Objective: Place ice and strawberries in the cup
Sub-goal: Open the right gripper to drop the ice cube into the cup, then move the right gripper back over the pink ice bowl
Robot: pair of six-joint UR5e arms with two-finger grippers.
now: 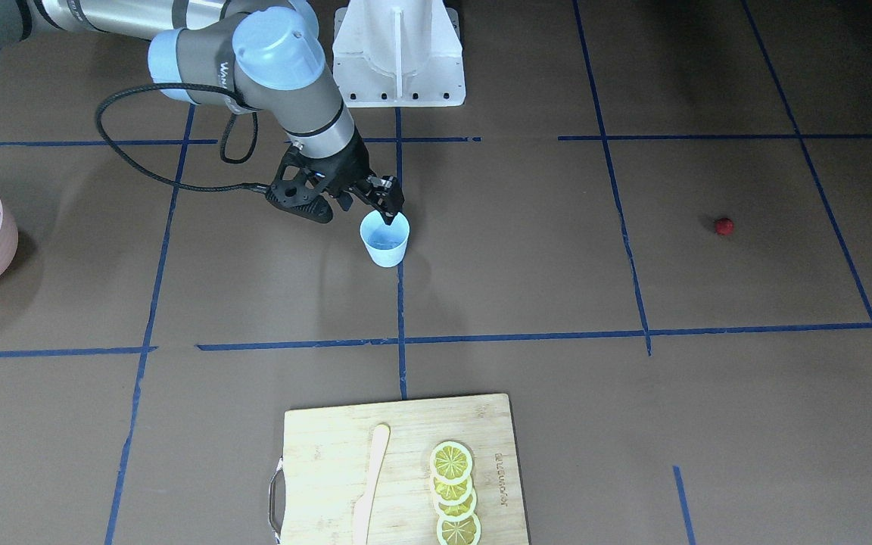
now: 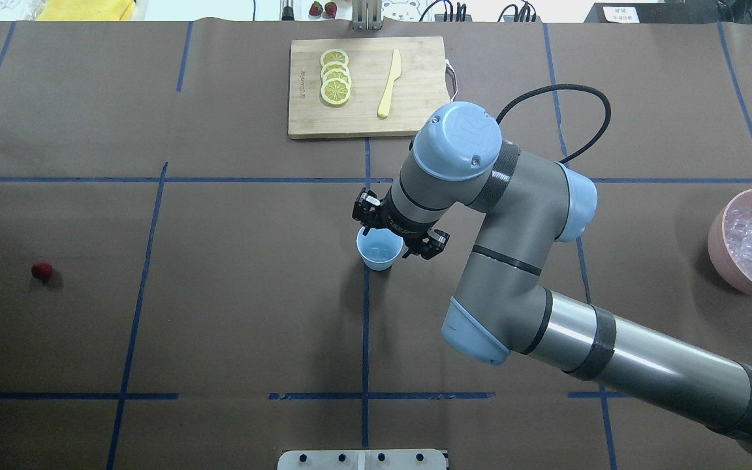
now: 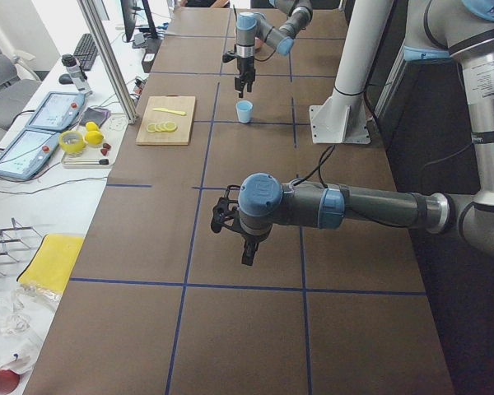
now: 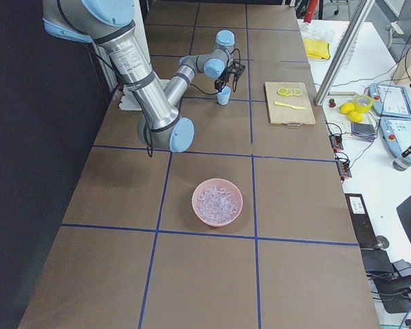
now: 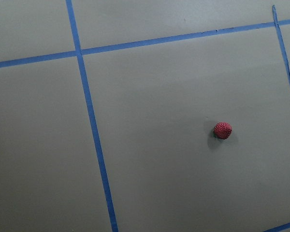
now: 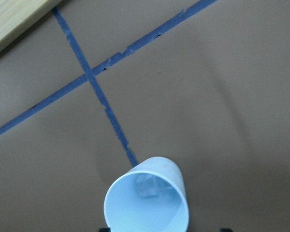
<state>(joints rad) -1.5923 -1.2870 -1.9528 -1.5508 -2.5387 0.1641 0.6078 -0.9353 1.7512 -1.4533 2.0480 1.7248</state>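
Ice (image 6: 146, 186) is lodged in the cup (image 6: 170, 170), over which the right gripper (image 1: 384, 210) is held spread and empty. The strawberry (image 1: 723, 225) is not yet fetched. The left gripper (image 3: 245, 247) is empty, but whether it is open cannot be judged.

The cup (image 6: 147, 203) looks like smooth plastic. The strawberry (image 5: 223, 130) is bumpy. The board (image 2: 363, 117) is pale wood. The table (image 2: 252, 294) cover is matt brown.
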